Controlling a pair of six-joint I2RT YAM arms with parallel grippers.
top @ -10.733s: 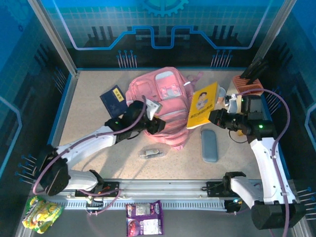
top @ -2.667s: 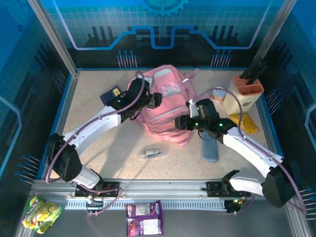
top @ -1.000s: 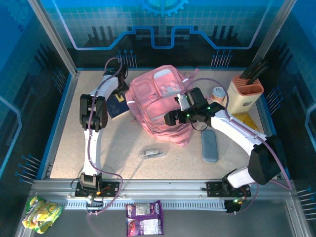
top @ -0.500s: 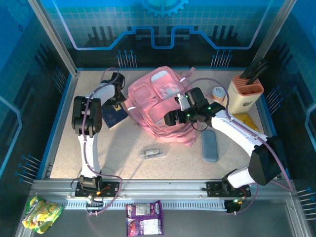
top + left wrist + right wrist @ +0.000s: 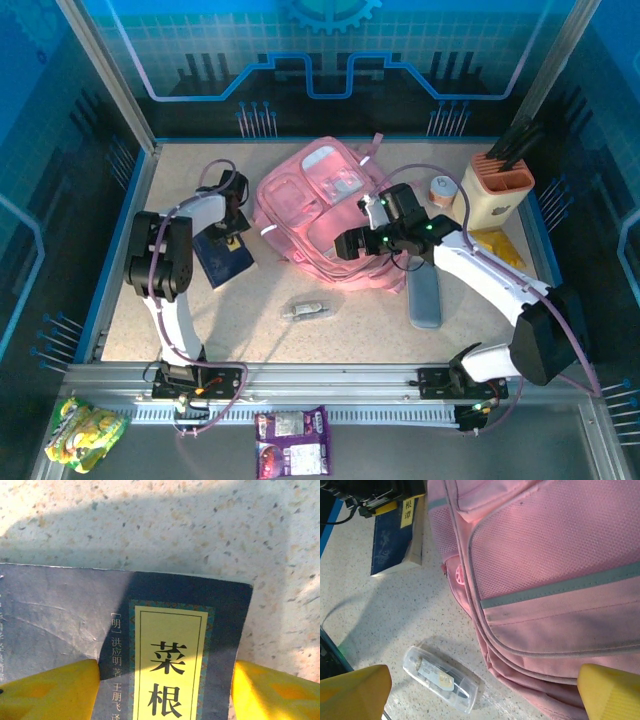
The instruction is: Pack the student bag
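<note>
Blue book (image 5: 60, 620) lies flat under the left gripper's (image 5: 165, 667) parted jaws — pinching may skid it; right gripper (image 5: 482, 672) gapes empty over student bag (image 5: 560, 555)

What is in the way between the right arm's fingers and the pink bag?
Nothing that I can see. The right arm's fingers are spread open close over the pink bag, with no object between them and its fabric.
</note>
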